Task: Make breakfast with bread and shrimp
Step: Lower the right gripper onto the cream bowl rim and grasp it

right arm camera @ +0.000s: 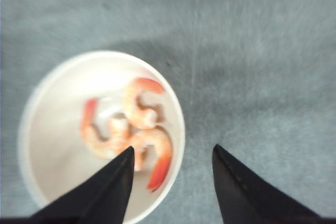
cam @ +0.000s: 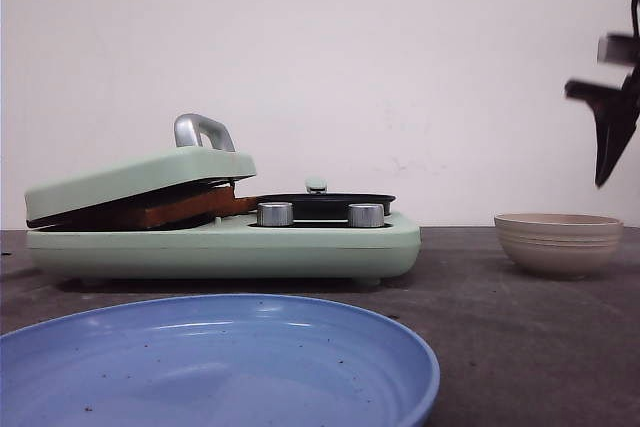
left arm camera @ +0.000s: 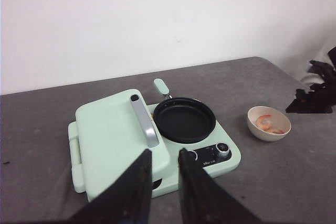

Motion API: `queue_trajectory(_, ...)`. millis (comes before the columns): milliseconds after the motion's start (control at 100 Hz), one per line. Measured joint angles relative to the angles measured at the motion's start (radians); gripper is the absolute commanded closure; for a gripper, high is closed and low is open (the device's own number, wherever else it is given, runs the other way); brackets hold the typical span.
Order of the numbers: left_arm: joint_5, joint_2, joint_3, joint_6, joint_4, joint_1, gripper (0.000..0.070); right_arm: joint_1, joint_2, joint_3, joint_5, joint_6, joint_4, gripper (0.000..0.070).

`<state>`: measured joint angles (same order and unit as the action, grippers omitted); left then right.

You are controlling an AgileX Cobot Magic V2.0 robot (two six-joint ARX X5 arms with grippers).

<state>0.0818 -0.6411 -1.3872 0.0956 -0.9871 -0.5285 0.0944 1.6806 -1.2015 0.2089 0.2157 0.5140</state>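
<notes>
Right now the right gripper (right arm camera: 173, 174) is hanging spread apart and empty above the bowl (right arm camera: 34, 103), and the shrimp (right arm camera: 131, 129) are lying in that bowl, slightly to one side of the gap between its jaws rather than squarely under it. The bread (cam: 170, 209) is sitting pressed under the lid of the green breakfast maker (cam: 230, 242). The left gripper (left arm camera: 164, 169) is hovering over that maker, released and empty, well apart from the shrimp.
</notes>
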Motion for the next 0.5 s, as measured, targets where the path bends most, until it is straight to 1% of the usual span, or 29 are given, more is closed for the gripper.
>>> queue_trajectory(170, 0.0, 0.0, 0.0, 0.0, -0.001, 0.0, 0.069, 0.0, 0.068, 0.0, -0.001, 0.001, -0.011, 0.0423)
queue_trajectory(310, 0.003, 0.0, 0.0, 0.0, -0.001, 0.0, 0.069, 0.0, 0.103, 0.0, -0.001, 0.001, -0.048, 0.0426)
queue_trajectory(500, 0.026, 0.0, 0.0, 0.0, -0.001, 0.0, 0.069, 0.0, 0.128, 0.0, 0.0, 0.002, -0.109, 0.0508)
